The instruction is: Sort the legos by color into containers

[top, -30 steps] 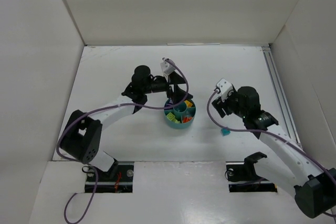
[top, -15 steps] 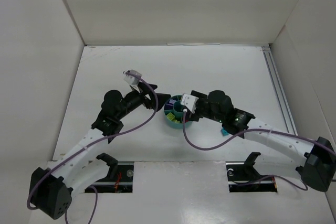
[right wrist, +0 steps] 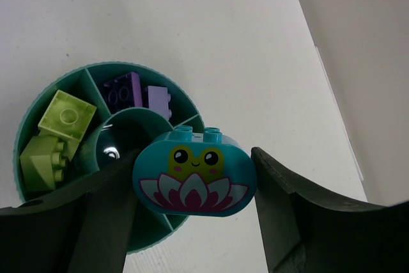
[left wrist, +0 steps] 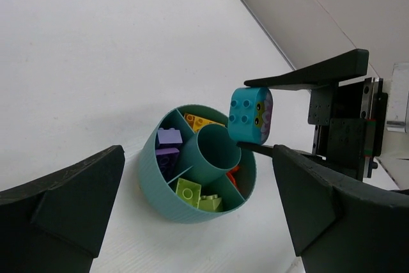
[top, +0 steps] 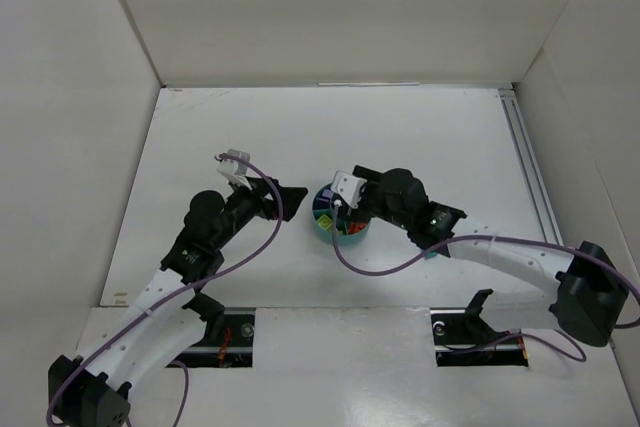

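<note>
On the table [top: 200, 127], the teal dish [left wrist: 160, 177] sits between both arms so either can reach it. Left gripper [top: 288, 199] hangs beside it, wide open and empty, giving me room. Right gripper [top: 347, 207] clamps the teal frog brick [left wrist: 250, 116] over the dish by the centre cup [left wrist: 214, 155], probably teal's slot.

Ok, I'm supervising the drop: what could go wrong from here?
The teal brick in the right gripper looks nearly as wide as the centre cup; it might catch the rim and tumble into a wrong wedge. The open left gripper hangs close and could nudge the dish.
</note>
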Controlling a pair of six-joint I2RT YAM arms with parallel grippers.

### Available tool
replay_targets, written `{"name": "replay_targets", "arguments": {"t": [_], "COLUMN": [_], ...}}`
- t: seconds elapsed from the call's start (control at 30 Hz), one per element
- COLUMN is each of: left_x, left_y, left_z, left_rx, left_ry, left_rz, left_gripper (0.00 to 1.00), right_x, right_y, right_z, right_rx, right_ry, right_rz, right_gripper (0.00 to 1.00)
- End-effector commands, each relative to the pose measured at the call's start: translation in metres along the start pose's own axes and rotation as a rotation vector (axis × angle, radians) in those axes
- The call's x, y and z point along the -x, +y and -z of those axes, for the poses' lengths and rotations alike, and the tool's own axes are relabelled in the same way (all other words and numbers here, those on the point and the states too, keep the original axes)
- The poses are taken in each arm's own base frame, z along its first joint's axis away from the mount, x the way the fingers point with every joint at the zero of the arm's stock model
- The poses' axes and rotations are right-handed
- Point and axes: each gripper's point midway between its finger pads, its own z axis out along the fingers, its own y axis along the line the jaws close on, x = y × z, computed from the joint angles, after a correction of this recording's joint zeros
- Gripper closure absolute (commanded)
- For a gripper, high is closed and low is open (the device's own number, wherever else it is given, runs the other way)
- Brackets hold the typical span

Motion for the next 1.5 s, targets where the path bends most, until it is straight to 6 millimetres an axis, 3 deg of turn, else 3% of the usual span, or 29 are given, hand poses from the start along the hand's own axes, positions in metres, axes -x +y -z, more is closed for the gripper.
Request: {"name": "replay_targets", "arguments": {"t": [0.0,0.37,0.83,1.13,1.47], "left_x": [0.008,0.010,0.008,0.008,0.006], "left_y": [0.001,0.003,0.005,0.005,0.003], "left_z": [0.003,0.003,0.004,0.004,0.000], "left_rx": [0.019,0.040,0.044,0.044,0.028], "left_ry": [-0.038,-0.039,-0.031,-0.031,-0.023], "left_rz": [0.007,0.018,0.019,0.010,0.001], "left_gripper": [0.00,0.00,0.00,0.00,0.00], "right_x": [0.032,0.018,0.010,0.023,0.054], "right_y": [-0.020,-0.007,0.008,0.001,0.014], "right_z": [-0.006,-0.020,-0.025,-0.014,0.005], "right_rx": [-0.061,-0.025,0.016,0.005,0.106], "right_ry": [-0.084,-0.032,0.010,-0.031,-0.180], "right_rz": [-0.002,0.002,-0.007,-0.009,-0.004], "right_gripper": [0.36,0.35,0.24,0.21,0.21]}}
